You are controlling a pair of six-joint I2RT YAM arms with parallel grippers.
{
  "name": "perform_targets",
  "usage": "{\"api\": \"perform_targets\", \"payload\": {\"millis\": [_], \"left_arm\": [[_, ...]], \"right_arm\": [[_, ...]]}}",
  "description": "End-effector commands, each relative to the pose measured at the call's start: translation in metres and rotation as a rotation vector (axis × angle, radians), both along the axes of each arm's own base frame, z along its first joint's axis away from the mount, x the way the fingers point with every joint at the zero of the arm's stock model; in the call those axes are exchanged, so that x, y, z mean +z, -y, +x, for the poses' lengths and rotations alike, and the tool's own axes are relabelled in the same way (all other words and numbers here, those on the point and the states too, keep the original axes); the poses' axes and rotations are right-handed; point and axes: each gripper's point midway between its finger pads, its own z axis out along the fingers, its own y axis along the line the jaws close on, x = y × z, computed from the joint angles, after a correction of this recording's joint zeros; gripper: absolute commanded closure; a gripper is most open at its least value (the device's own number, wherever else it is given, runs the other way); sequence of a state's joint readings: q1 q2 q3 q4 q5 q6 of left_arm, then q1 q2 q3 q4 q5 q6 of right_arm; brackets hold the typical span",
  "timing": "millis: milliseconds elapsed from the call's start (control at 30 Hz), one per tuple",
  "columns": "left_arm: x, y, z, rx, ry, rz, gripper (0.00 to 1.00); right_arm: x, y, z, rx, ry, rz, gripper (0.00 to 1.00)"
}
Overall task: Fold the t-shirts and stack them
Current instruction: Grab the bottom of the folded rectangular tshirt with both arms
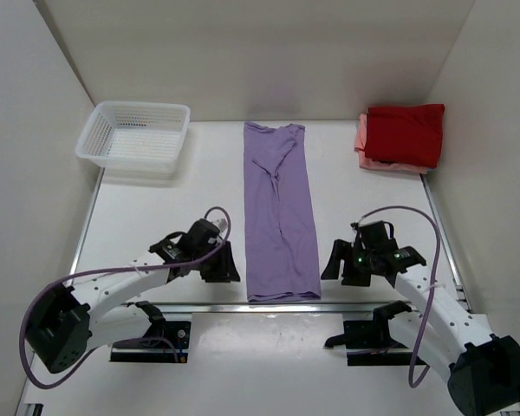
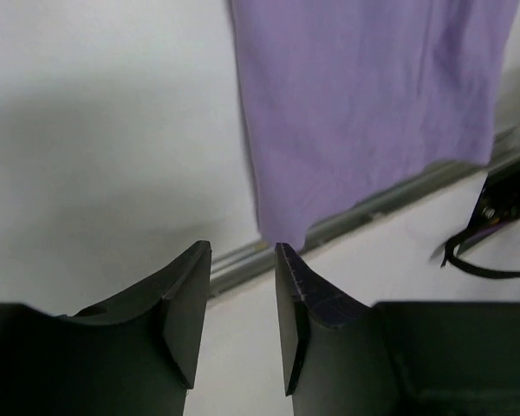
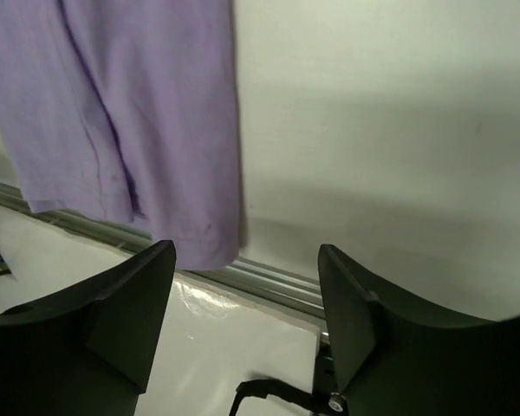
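Lavender t-shirt (image 1: 281, 212), long strip mid-counter (image 1: 156, 217), red t-shirt (image 1: 405, 133) on salmon pink t-shirt (image 1: 361, 143) far right; left end effector (image 1: 223, 264) narrowly parted, right end effector (image 1: 341, 267) wide, both empty beside near hem: pinch both corners together, carry evenly toward collar.

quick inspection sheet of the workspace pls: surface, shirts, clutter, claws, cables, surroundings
surface: white table; metal rail along its near edge
job's things: lavender t-shirt folded into a long strip at centre, near hem by the rail; red t-shirt folded on top of salmon pink t-shirt, far right corner
clutter: white basket, far left
grippers: left claw and right claw open, empty, flanking the lavender hem
cables: purple cable loops over each arm, off the cloth
surroundings: white walls
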State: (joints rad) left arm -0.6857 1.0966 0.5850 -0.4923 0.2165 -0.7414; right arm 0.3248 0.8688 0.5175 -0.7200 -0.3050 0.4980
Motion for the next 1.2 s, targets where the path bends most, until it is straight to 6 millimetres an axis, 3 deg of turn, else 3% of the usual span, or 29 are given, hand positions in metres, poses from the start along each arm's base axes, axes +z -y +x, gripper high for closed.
{"api": "perform_targets", "payload": {"millis": [0,33,167,500,800,1067,1167], "left_arm": [[0.003,0.023,-0.009,0.041,-0.016,-0.073,0.53],[-0.001,0.029,-0.018,0.021,-0.024,-0.081,0.51],[-0.004,0.04,-0.021,0.06,-0.035,-0.141,0.48],[-0.018,0.062,-0.036,-0.004,-0.074,-0.127,0.48],[-0.04,0.044,-0.048,0.026,-0.129,-0.048,0.51],[-0.052,0.036,-0.038,0.047,-0.103,0.073,0.49],[-0.055,0.043,-0.035,0.038,-0.111,0.083,0.51]], "right_arm": [[-0.013,-0.009,-0.019,-0.035,-0.069,0.086,0.35],[-0.011,-0.013,-0.021,-0.028,-0.066,0.104,0.34],[-0.028,-0.021,-0.04,-0.011,-0.119,0.131,0.33],[-0.036,-0.037,-0.045,0.023,-0.147,0.162,0.36],[-0.042,-0.039,-0.051,0.062,-0.18,0.135,0.48],[-0.045,-0.039,-0.053,0.102,-0.187,0.117,0.63],[-0.043,-0.04,-0.049,0.114,-0.177,0.115,0.71]]}}
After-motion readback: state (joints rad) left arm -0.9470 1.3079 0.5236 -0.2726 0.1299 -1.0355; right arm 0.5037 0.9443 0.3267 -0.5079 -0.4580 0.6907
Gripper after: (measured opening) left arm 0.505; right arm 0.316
